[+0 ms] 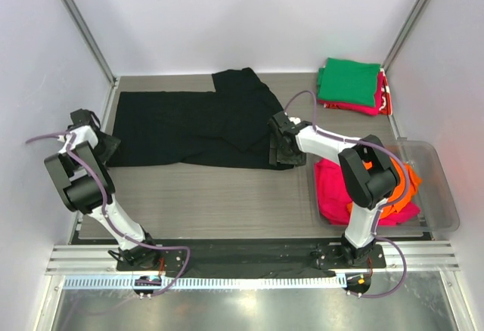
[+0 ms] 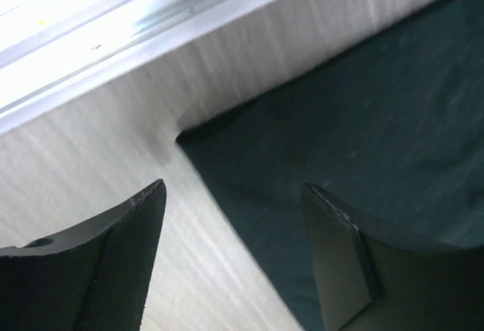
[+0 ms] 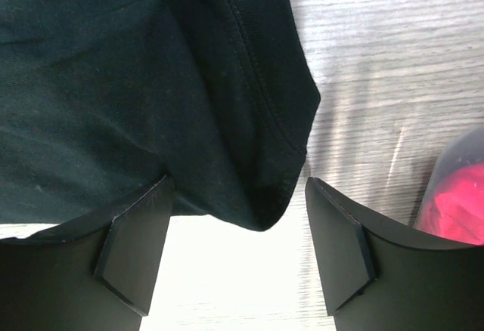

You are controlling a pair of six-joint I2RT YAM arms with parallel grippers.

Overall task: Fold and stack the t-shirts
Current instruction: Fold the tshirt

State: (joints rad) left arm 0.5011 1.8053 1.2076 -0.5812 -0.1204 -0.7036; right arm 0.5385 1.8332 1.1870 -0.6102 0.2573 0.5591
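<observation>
A black t-shirt (image 1: 197,125) lies spread on the table, partly folded, one part turned up at the back. My left gripper (image 1: 108,148) is open at its left edge; the left wrist view shows the shirt's corner (image 2: 227,150) between the open jaws (image 2: 234,195). My right gripper (image 1: 281,150) is open at the shirt's right lower corner; the hemmed corner (image 3: 265,195) lies between its jaws (image 3: 238,187). A folded green tee (image 1: 349,81) lies on a folded pink-red tee (image 1: 361,106) at the back right. Magenta (image 1: 333,187) and orange (image 1: 408,184) tees lie in the bin.
A clear plastic bin (image 1: 446,195) stands at the right, beside the right arm. Metal frame posts rise at the back corners. An aluminium rail (image 2: 151,21) runs along the table's left edge, close to my left gripper.
</observation>
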